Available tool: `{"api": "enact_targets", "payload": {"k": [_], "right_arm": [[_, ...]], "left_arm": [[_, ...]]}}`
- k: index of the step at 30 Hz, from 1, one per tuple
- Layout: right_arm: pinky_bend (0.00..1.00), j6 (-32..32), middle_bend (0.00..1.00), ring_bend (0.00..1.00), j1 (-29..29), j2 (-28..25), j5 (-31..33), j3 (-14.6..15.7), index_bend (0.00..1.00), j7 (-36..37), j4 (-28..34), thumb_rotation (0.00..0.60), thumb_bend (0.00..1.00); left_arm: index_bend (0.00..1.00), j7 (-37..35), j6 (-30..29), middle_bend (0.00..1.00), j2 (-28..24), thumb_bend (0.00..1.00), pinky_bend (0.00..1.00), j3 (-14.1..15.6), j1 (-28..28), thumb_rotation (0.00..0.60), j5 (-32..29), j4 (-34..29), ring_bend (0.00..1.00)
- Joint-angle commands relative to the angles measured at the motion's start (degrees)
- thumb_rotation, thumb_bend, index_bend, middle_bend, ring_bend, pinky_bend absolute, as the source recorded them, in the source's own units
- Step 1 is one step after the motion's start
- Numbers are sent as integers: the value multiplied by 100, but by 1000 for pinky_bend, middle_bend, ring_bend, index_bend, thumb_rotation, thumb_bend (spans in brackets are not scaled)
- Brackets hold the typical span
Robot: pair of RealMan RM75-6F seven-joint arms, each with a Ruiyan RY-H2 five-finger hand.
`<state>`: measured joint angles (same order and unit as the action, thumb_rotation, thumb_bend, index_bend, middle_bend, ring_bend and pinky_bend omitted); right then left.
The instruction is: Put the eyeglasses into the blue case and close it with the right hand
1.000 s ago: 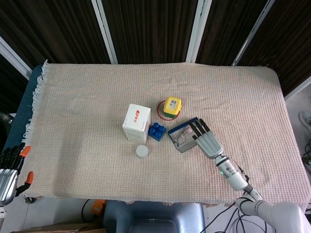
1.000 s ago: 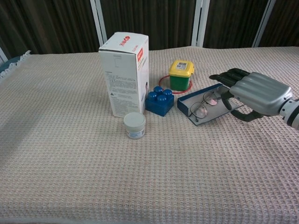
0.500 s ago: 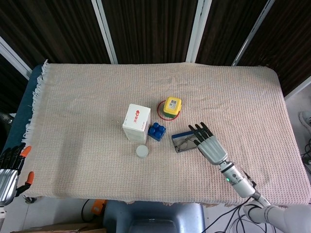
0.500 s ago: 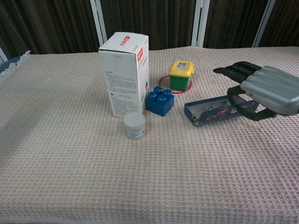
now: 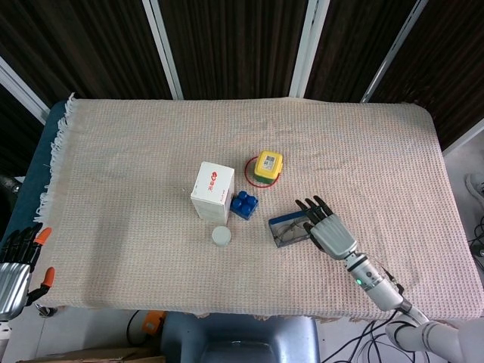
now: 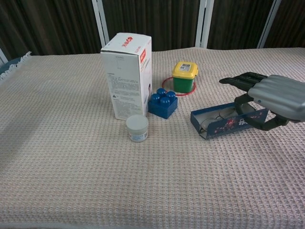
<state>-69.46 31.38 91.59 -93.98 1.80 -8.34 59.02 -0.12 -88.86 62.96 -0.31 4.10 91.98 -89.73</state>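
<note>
The blue case [image 5: 290, 229] [image 6: 228, 124] lies right of centre on the woven cloth, its patterned near flap standing up on edge. The wire-framed eyeglasses [image 6: 215, 116] [image 5: 285, 234] lie inside it, partly hidden by that flap. My right hand [image 5: 330, 232] [image 6: 272, 94] is at the case's right end. Its index finger curls down inside the case, the others stretch out, and its thumb curls down against the raised flap. It grips the flap between thumb and index finger. My left hand [image 5: 15, 265] hangs off the table's near-left corner, holding nothing, fingers extended.
A white carton [image 5: 212, 189] [image 6: 127, 74] stands left of the case, with a blue toy brick [image 5: 243, 204] [image 6: 163, 102] beside it and a small white jar [image 5: 221, 236] [image 6: 137, 128] in front. A yellow-lidded green pot [image 5: 268, 166] [image 6: 184, 76] sits behind on a red ring.
The case's near flap has swung up from lying flat to standing on edge. The case slid a little toward me as my right hand drew back. The left hand stayed put.
</note>
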Motion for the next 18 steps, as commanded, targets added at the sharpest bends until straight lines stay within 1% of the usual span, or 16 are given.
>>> {"api": "enact_targets", "payload": {"k": [1, 4, 9, 11, 13, 16, 18], "right_arm": [[0, 40, 103, 0, 49, 18, -82, 46, 753, -18, -25, 600, 632], [0, -123, 103, 0, 48, 81, -116, -24, 753, 190, -50, 600, 632], [0, -108, 103, 0, 114, 48, -221, 5, 753, 278, -68, 600, 632], [0, -171, 103, 0, 116, 29, -226, -18, 753, 515, -21, 600, 632], [0, -121, 103, 0, 126, -33, -251, 35, 753, 726, 2, 600, 632], [0, -118, 103, 0, 100, -107, -290, 103, 753, 821, -21, 600, 632], [0, -219, 103, 0, 58, -112, -258, 56, 753, 883, -70, 600, 632]], "left_arm": [[0, -16, -9, 0, -7, 451, 36, -1, -4, 600, -3, 2, 0], [0, -38, -45, 0, -14, 451, 36, -5, -22, 600, -6, 10, 0], [0, -60, -63, 0, -14, 451, 36, 3, -30, 600, 15, 22, 0], [0, -70, -80, 0, -17, 451, 36, 0, -39, 600, 12, 22, 0], [0, -82, -96, 0, -23, 451, 36, -5, -47, 600, 5, 23, 0], [0, -101, -98, 0, -28, 451, 36, -8, -51, 600, -4, 29, 0], [0, -100, -77, 0, -29, 452, 36, -6, -44, 600, -9, 28, 0]]}}
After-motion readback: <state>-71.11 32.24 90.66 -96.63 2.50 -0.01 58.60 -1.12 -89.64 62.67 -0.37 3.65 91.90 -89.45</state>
